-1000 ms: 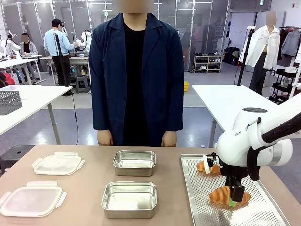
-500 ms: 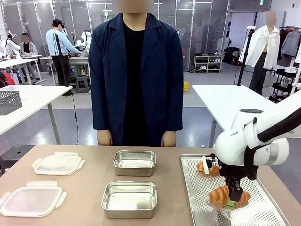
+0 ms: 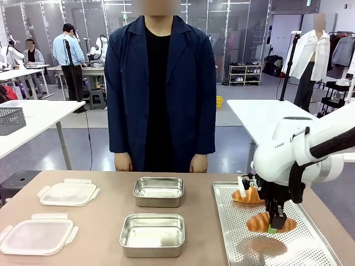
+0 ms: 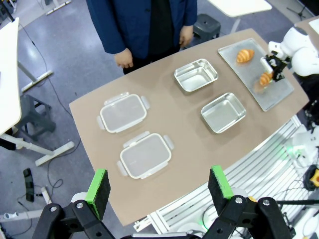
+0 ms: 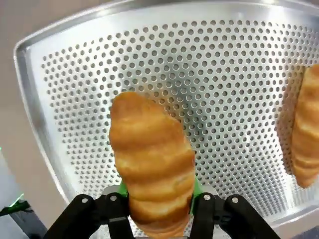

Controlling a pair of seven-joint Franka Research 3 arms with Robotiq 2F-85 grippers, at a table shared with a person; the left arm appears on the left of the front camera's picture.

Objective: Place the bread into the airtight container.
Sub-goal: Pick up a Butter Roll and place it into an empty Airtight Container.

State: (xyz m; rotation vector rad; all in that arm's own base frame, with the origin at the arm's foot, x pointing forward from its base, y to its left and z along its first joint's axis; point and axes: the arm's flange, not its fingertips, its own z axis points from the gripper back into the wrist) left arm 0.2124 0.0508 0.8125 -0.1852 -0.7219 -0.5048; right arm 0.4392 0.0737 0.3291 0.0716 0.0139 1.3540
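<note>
My right gripper (image 3: 275, 223) is shut on a golden croissant (image 3: 268, 222), held a little above the perforated metal tray (image 3: 233, 233); its shadow lies on the tray below. In the right wrist view the same croissant (image 5: 152, 162) sits between the green pads (image 5: 195, 188). A second croissant (image 3: 248, 195) lies at the tray's far end, also seen as a croissant (image 4: 245, 55) in the left wrist view. Two steel containers stand mid-table, one near (image 3: 152, 234) and one far (image 3: 158, 191). My left gripper (image 4: 158, 186) hangs open high over the table.
Two clear lids lie at the table's left, one far (image 3: 69, 193) and one near (image 3: 36, 236). A person in a dark jacket (image 3: 161, 88) stands at the far edge with hands down. Bare tabletop lies between the containers and the tray.
My right gripper has risen with the croissant, lifting it off the tray; a shadow now shows beneath it. The left arm and the person have not moved.
</note>
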